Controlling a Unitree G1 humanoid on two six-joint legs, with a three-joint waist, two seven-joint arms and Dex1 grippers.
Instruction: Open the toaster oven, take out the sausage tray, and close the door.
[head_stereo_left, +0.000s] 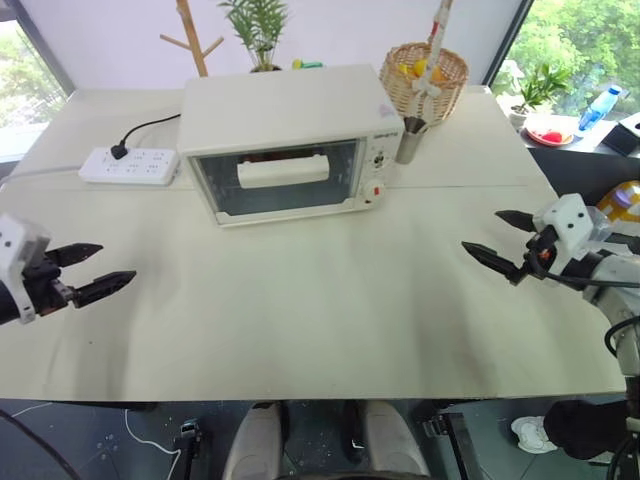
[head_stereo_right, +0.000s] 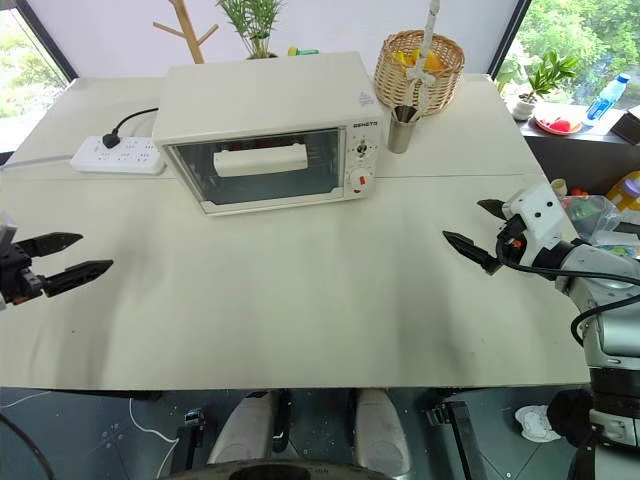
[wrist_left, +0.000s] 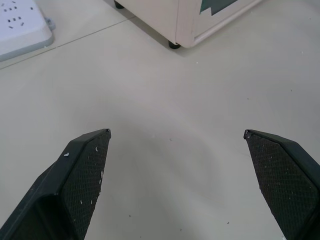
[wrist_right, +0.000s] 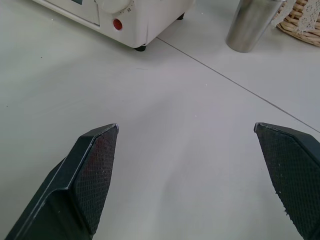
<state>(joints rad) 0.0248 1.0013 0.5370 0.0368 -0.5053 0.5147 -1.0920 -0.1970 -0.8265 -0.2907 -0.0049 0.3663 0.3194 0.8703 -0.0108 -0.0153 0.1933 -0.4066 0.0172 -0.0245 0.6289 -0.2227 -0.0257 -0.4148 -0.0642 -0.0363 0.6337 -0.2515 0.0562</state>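
Note:
The cream-white toaster oven (head_stereo_left: 285, 140) stands at the back middle of the table, its glass door (head_stereo_left: 275, 178) shut, with the long bar handle (head_stereo_left: 283, 170) across the front. The sausage tray is hidden; I cannot make it out through the glass. My left gripper (head_stereo_left: 88, 270) hovers open over the table's left edge, well left of and nearer than the oven. My right gripper (head_stereo_left: 502, 240) hovers open over the right side, fingers pointing toward the oven's knob side. The wrist views show each pair of fingertips (wrist_left: 87, 165) (wrist_right: 95, 165) wide apart with bare table between them.
A white power strip (head_stereo_left: 130, 164) with a black cord lies left of the oven. A wicker basket (head_stereo_left: 425, 78) and a metal cup (head_stereo_left: 411, 138) stand to its right. The table (head_stereo_left: 320, 300) has open room in front of the oven.

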